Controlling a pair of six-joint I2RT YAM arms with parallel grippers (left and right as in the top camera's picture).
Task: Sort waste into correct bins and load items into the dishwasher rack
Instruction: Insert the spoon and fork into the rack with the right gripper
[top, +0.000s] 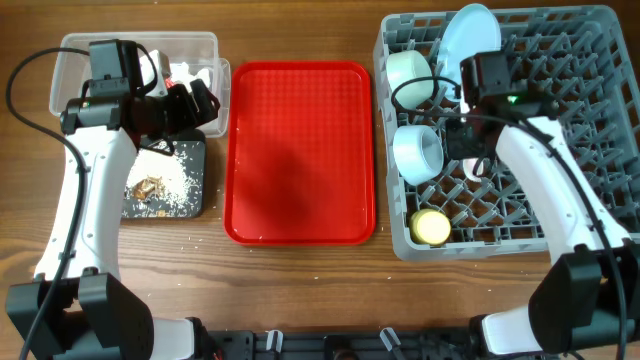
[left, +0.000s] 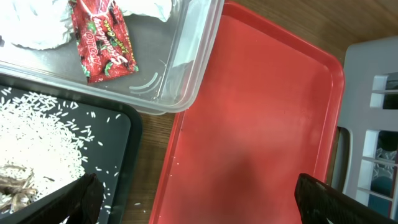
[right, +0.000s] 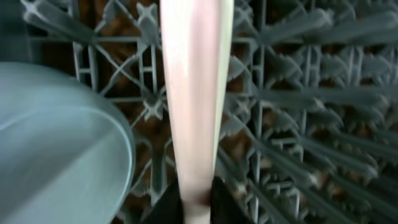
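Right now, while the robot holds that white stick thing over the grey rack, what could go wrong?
The white utensil is thin and pinched only near its middle by the right gripper, so it might tip or slide through the open gaps in the rack. The bowl sits right beside it and could get bumped. On the other side, some crumbs lie on the table by the black tray; the left arm could scatter more.

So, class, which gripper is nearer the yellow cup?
Right. The right gripper, holding a white utensil, is over the dishwasher rack near the yellow cup; the left gripper is beyond the red tray.
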